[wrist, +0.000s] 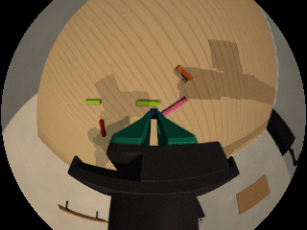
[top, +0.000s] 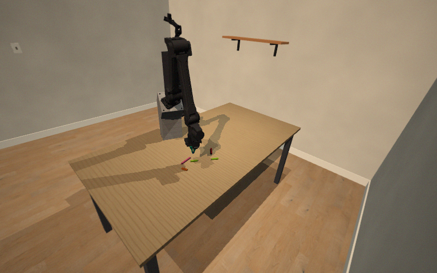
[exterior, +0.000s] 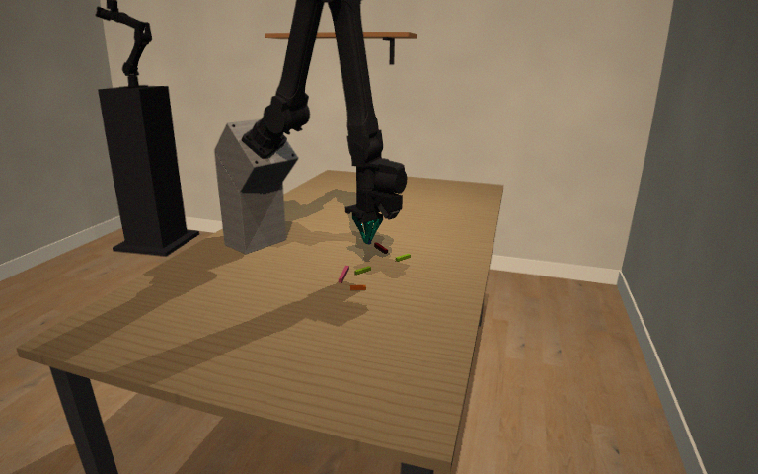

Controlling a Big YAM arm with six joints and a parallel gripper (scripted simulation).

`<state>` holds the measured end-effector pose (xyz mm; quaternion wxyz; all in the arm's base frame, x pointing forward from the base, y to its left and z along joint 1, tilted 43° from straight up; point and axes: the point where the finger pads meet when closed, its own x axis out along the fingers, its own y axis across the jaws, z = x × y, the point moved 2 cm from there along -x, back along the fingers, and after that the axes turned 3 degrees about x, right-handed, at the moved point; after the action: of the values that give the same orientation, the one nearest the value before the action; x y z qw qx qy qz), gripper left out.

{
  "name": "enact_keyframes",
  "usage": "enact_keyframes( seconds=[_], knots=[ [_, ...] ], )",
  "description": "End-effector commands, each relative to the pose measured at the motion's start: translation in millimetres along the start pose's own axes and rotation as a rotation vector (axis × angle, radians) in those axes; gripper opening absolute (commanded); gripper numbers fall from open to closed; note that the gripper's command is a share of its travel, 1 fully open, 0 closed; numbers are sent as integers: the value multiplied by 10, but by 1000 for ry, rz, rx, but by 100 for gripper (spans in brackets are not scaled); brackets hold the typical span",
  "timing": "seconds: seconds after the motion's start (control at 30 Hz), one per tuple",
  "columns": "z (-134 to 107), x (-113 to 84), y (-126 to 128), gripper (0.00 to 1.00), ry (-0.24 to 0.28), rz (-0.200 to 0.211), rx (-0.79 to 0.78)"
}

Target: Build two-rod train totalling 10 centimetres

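Note:
My gripper [top: 192,149] hangs just above the table, fingers pointing down; it also shows in the exterior view [exterior: 367,239]. It is shut on a small blue rod [wrist: 153,113], seen as a dark bit between the green fingertips in the wrist view. A pink rod [top: 185,160] lies flat a little ahead of the fingertips, and it shows in the wrist view [wrist: 175,106] just right of them. A lime rod [top: 194,160] lies beside the pink rod's near end. A second lime rod [top: 214,158] and a dark red rod [top: 210,150] lie further right. An orange rod [top: 184,169] lies beyond the pink one.
The arm's grey base block [top: 170,120] stands at the table's back edge. A black pedestal with a small arm [exterior: 142,167] stands on the floor behind the table. A wall shelf [top: 255,40] hangs high up.

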<state>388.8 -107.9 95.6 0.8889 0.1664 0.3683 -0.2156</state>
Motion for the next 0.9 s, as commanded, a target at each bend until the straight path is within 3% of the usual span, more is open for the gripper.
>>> enact_keyframes(
  seconds=[0.0, 0.53, 0.87],
  knots=[
    [57, -8, -32, 4, -19, 2, -96],
    [50, -25, -18, 4, -22, 5, -116],
    [89, 167, -26, 4, -19, 2, -113]
  ],
)
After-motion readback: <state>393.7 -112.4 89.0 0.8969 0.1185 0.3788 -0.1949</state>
